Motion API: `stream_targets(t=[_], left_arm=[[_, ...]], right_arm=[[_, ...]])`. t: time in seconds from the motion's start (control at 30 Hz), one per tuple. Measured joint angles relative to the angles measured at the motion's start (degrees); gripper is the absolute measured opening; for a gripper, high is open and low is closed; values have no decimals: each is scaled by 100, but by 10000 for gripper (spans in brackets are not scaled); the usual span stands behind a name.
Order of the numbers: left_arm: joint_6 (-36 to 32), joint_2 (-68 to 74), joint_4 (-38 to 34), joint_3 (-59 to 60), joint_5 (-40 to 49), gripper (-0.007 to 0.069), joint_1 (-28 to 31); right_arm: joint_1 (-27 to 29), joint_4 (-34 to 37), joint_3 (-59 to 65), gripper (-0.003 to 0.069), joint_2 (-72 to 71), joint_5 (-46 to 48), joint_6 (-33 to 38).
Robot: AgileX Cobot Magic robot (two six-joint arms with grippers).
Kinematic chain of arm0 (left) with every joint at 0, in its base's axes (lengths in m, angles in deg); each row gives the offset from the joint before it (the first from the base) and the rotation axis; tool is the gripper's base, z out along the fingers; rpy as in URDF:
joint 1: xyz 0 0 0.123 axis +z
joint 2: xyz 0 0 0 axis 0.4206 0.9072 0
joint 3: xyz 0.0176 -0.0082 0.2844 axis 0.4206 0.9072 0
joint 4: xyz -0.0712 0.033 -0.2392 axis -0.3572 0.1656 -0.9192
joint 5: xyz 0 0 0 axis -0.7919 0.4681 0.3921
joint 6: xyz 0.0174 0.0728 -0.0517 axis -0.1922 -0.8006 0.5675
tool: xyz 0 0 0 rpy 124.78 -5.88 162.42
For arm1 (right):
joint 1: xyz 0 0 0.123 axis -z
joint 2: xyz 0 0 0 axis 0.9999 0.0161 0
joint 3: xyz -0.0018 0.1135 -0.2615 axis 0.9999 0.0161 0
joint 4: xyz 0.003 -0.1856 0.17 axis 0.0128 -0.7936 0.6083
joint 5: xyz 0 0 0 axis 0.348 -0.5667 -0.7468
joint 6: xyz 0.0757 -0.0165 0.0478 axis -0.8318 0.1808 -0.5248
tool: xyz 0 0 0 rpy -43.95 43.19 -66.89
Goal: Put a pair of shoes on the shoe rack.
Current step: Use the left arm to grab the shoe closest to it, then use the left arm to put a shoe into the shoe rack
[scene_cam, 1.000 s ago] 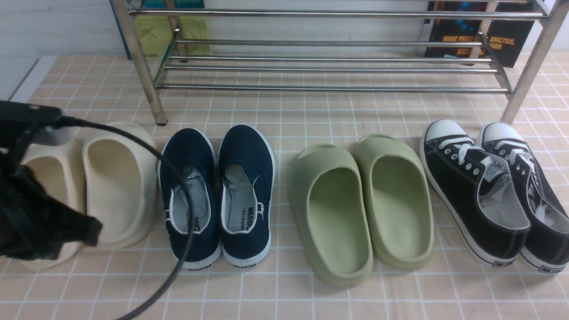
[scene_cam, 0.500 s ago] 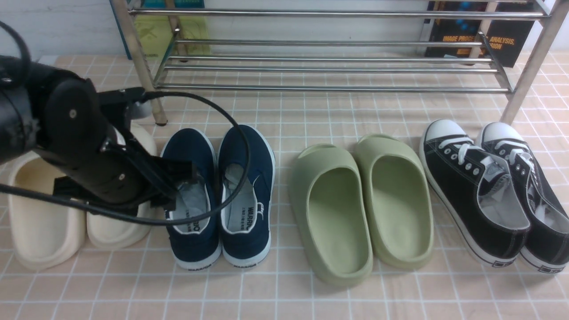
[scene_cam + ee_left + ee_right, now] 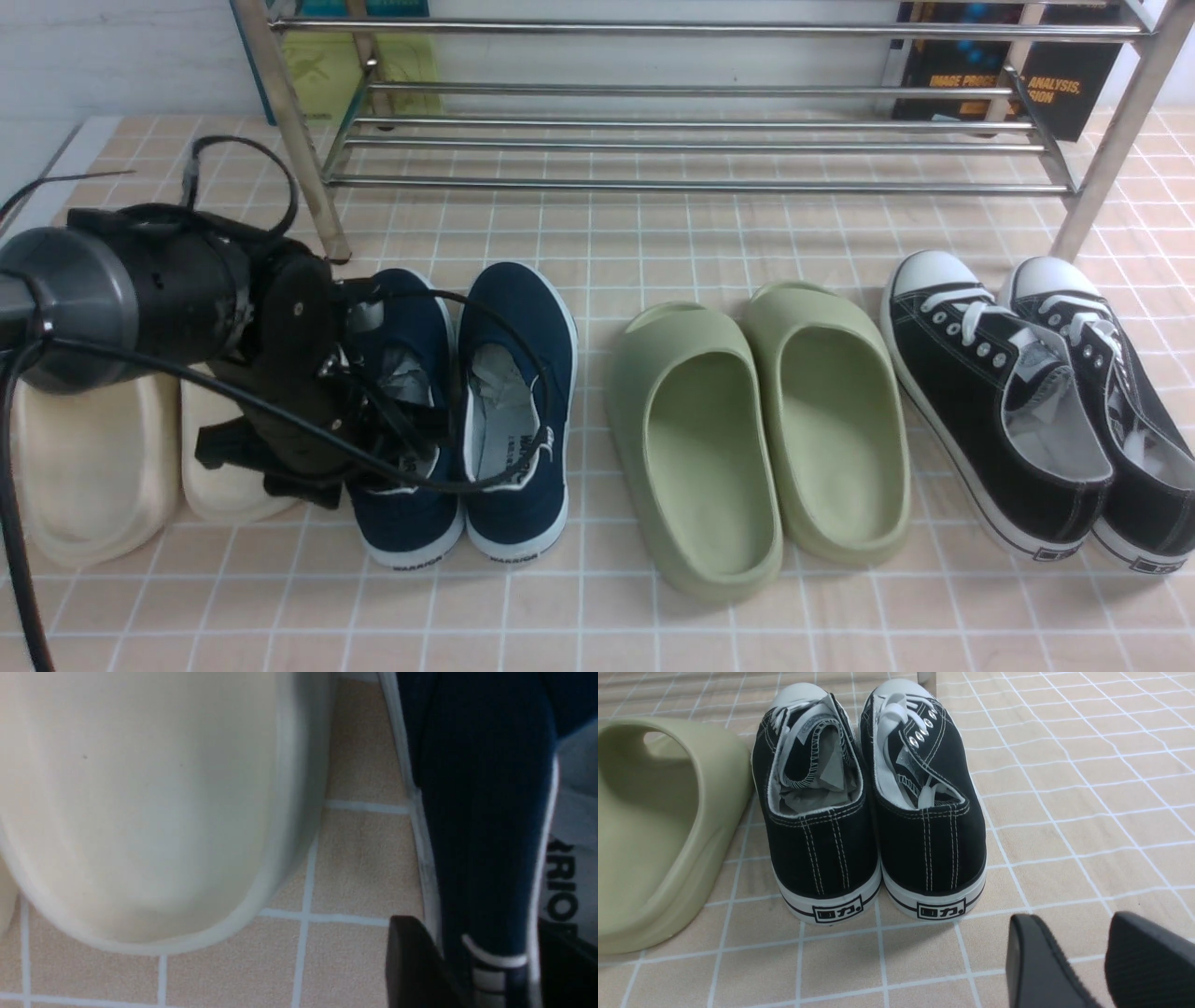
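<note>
The left gripper [image 3: 476, 933] straddles the left shoe's [image 3: 401, 530] outer wall, clamped or not I can't tell; the right gripper [image 3: 1071, 926] stands parted. Both navy shoes sit on the floor [image 3: 579, 621], before the rack's [image 3: 700, 187] left end. A shallow bite could let the canvas slip.

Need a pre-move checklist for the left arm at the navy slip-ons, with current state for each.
1. Left end effector at the left navy slip-on: ok, its fingers straddle the shoe's side wall.
2. Firm grip on that shoe: cannot tell.
3. Right navy slip-on secured too: not ok, no finger is seen on it.
4. Cream slippers out of the arm's way: not ok, the arm hangs over them.
5. Lower tier of the shoe rack free of shoes: ok.
6. Right end effector away from the black sneakers: ok.
</note>
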Motion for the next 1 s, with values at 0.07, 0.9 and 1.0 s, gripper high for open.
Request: stream_targets(t=[0.07, 0.9, 1.0], left_arm=[[0, -14, 28, -53, 66, 128, 0], [-1371, 481, -110, -3292, 1663, 39, 598], [-1342, 922, -105, -3841, 1638, 39, 598]], right_arm=[[0, 0, 0, 240, 0, 0, 0], [0, 0, 0, 240, 0, 0, 0], [0, 0, 0, 240, 0, 0, 0]])
